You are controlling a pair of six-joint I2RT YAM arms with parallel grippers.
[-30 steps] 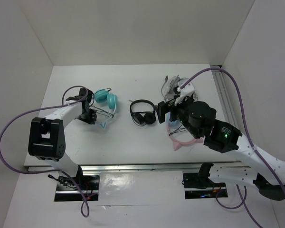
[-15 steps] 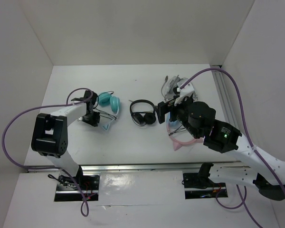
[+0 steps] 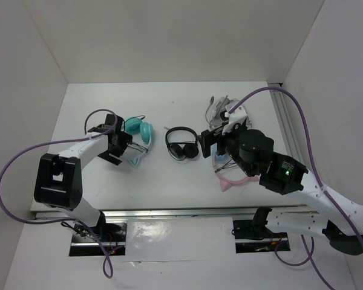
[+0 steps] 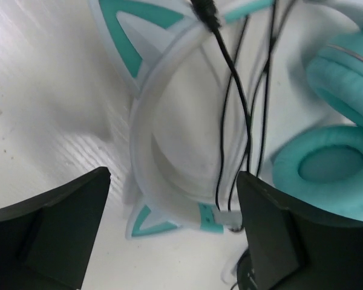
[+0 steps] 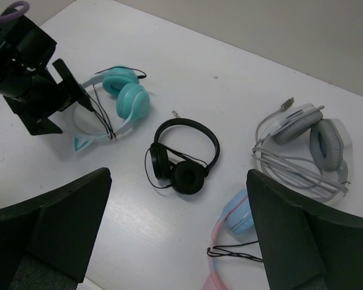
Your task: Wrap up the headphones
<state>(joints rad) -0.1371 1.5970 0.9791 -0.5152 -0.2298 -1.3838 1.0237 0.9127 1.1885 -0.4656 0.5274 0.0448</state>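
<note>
Bright, even overhead light nearly washes out the white bench [image 3: 169, 181]; shadows are soft and short. Close up, the left tool [image 4: 174, 181] is dark and blurred, and the headphones [image 4: 145, 121] just beyond it are slightly soft. The right tool [image 5: 178, 178] is blurred too; beyond it, all is sharp.

You have the headphones [image 3: 138, 134] lying flat on the table [image 3: 169, 181], left of centre. Cups [image 5: 132, 101]: two, teal, padded, side by side at the far end, close together. Headband [image 4: 146, 127]: white, arcing away from the cups toward the near-left. Cat ears [image 4: 128, 30]: two on the band's outer edge, white with teal outlines, both flat on the surface. Cable [image 4: 236, 90]: thin, black, several slack strands strung across the band's open arc from one side to the other. Plug [image 4: 204, 11] rests over the band by one cat ear. You can't tell where the strands end.
</note>
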